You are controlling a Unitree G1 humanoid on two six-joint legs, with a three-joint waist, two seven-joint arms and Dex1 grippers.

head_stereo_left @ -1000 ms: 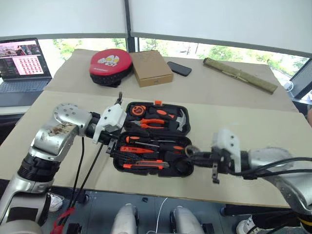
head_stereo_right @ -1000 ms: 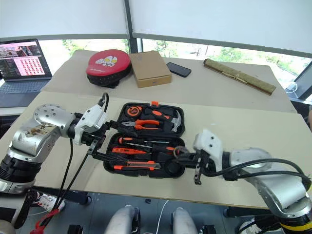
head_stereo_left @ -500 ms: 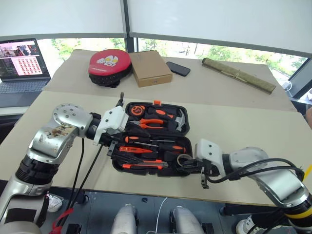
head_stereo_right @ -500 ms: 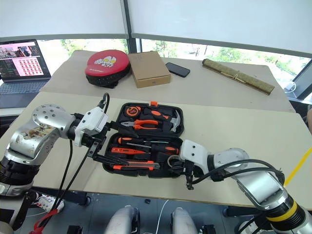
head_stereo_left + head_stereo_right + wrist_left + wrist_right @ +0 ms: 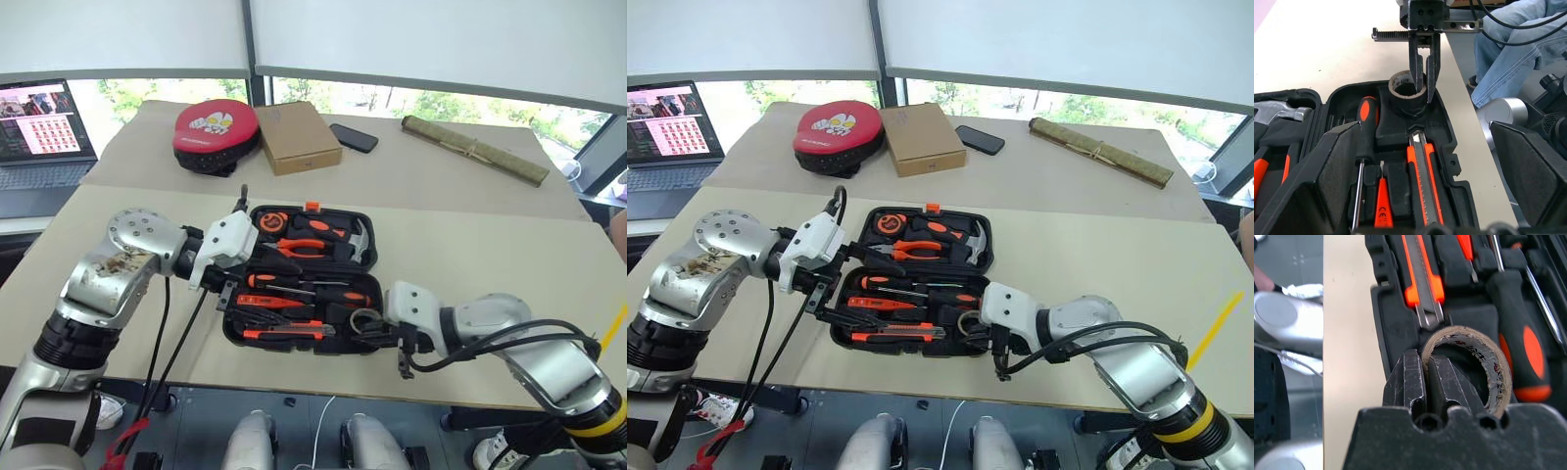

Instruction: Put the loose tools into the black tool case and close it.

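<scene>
Tape roll (image 5: 1469, 362) pinched by its wall in the nearly closed jaws of the right gripper (image 5: 1423, 73), over the near right corner of the open tool case (image 5: 245, 338).

The roll is held with one finger inside its ring and one outside, at a round recess just past the tip of the utility knife (image 5: 1421, 181), which is seated in its slot beside a black-and-orange screwdriver (image 5: 1365, 122). The left gripper (image 5: 235, 284) is seen at the case's left edge on the table (image 5: 470, 245), its jaws spread wide and empty, well apart from the roll.
</scene>
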